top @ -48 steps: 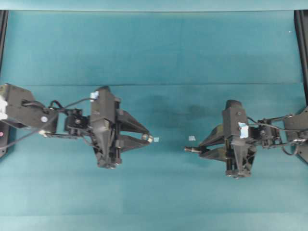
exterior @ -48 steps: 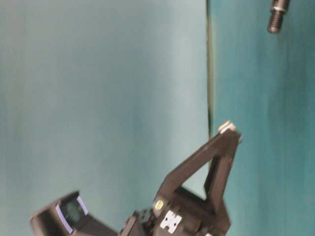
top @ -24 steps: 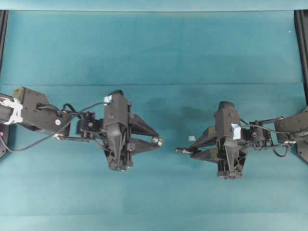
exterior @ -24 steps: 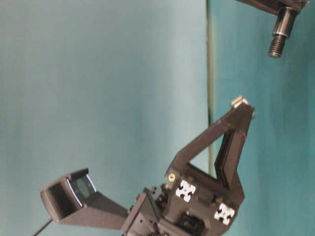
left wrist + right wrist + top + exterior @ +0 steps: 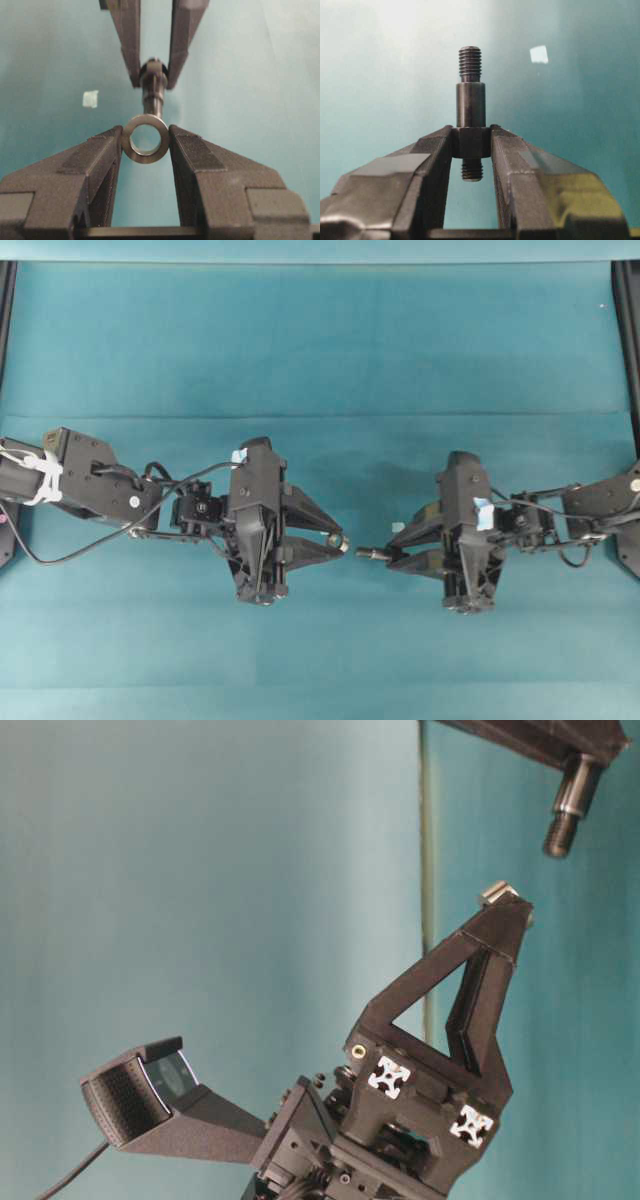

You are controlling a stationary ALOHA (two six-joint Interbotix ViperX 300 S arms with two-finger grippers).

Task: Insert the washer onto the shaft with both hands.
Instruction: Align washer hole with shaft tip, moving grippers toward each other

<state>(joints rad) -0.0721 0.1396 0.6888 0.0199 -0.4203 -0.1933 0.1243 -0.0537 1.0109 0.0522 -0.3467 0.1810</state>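
Note:
The washer point(image 5: 145, 138), a grey metal ring, is pinched edge-on between the fingertips of my left gripper point(image 5: 145, 142), which is shut on it; the overhead view shows the washer point(image 5: 341, 539) at the tips of the left gripper point(image 5: 338, 541). My right gripper point(image 5: 471, 142) is shut on the thick collar of the shaft point(image 5: 470, 102), whose threaded end points away from it. From overhead the shaft point(image 5: 372, 553) sticks out leftward from the right gripper point(image 5: 393, 555), a small gap short of the washer. At table level the shaft point(image 5: 566, 805) points toward the washer point(image 5: 497, 892).
A pale-blue tape scrap point(image 5: 90, 98) lies on the teal cloth point(image 5: 320, 340) under the grippers; the right wrist view shows a tape scrap point(image 5: 538, 54) too. Black frame rails point(image 5: 628, 330) run along the left and right table edges.
Both arms have moved toward the middle, closing the gap between washer and shaft tip. Neither grip has changed.

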